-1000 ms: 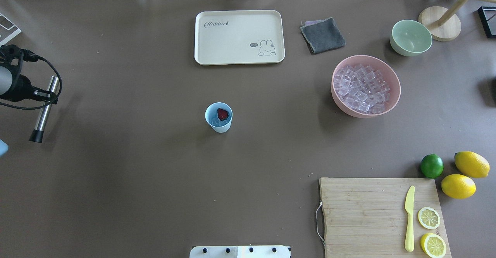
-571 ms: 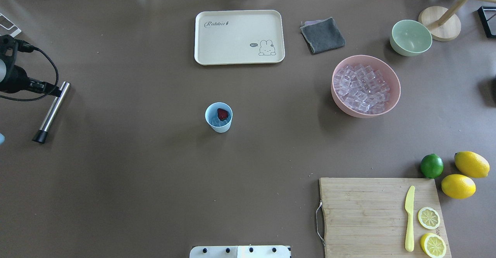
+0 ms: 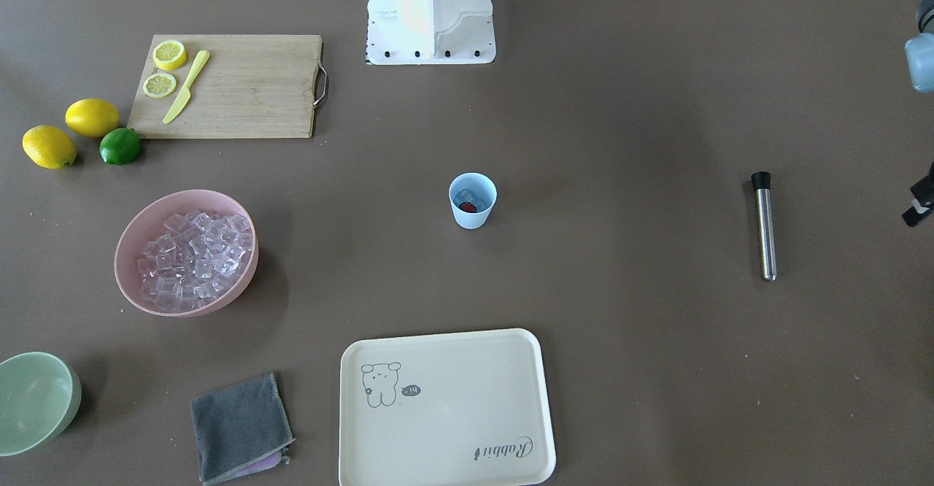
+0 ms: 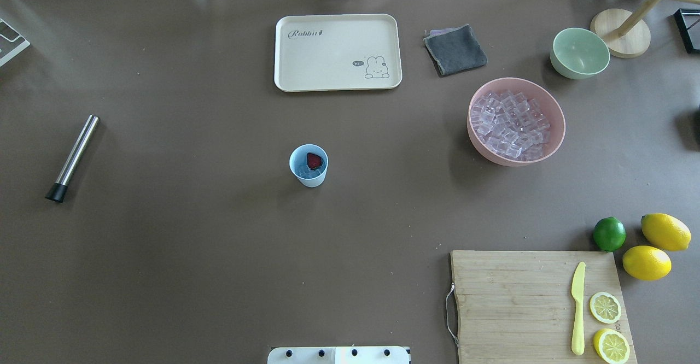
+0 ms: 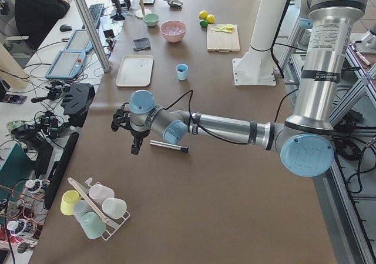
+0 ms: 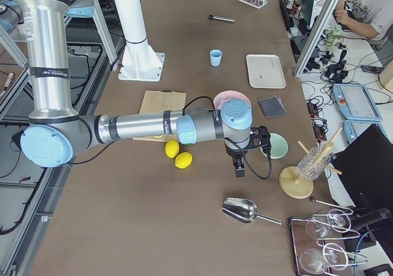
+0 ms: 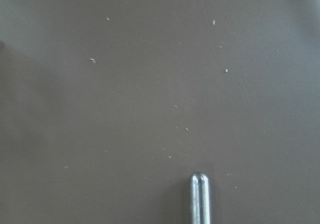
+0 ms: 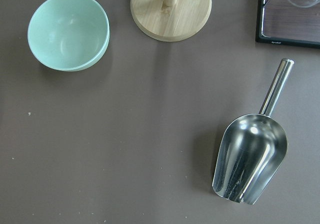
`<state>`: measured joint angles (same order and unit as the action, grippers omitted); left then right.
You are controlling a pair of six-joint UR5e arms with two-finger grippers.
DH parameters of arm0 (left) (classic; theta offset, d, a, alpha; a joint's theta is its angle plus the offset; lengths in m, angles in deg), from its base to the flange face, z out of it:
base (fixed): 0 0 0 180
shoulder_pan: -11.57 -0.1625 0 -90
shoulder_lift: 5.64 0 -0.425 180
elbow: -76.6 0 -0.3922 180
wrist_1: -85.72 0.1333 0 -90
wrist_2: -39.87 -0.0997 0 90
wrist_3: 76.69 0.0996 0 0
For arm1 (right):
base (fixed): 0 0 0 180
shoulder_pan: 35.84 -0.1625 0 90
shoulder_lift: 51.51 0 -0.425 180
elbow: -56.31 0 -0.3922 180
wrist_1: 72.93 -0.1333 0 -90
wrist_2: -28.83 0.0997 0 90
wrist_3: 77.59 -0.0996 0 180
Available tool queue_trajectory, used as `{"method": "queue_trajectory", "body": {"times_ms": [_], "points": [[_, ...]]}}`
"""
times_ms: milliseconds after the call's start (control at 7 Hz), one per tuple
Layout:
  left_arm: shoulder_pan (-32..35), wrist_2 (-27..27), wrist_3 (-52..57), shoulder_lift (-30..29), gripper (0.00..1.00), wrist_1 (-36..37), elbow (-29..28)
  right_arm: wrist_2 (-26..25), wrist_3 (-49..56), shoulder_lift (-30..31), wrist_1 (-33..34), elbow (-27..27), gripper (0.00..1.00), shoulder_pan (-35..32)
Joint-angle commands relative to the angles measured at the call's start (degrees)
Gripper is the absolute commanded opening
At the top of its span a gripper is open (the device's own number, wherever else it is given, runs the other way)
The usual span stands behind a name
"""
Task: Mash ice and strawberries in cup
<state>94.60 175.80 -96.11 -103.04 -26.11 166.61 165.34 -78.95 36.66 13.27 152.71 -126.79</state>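
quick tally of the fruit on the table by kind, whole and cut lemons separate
whole lemons: 2
cut lemon pieces: 2
lime: 1
strawberry: 1
total: 6

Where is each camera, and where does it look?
Front-facing: across the table, steeply down; white base at top.
Overhead: behind the robot, down on the cup; base's edge shows.
Exterior left: left table end; left arm near.
Exterior right: right end; right arm near.
Left wrist: down on the muddler; no body.
Right wrist: down on scoop, green bowl; no body.
Shared: front-facing and overhead both show cup, muddler.
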Motion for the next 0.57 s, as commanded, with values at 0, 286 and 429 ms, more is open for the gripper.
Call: {"method": "queue_trajectory", "body": {"times_ms": [0, 286, 429], "points": [[6.34, 5.47, 3.15, -3.55, 0.98, 12.36, 4.79, 0.42, 3.98, 0.6, -0.07, -1.55, 0.99, -0.1], [8.8, 5.4, 11.09, -6.05, 0.98, 26.07, 11.64, 0.51, 4.09, 0.68, -0.07, -1.48, 0.99, -0.19], [9.51, 4.96, 12.89, -5.26, 0.98, 28.05, 13.85, 0.6, 4.17, 0.77, -0.16, -1.47, 0.99, -0.28]]}}
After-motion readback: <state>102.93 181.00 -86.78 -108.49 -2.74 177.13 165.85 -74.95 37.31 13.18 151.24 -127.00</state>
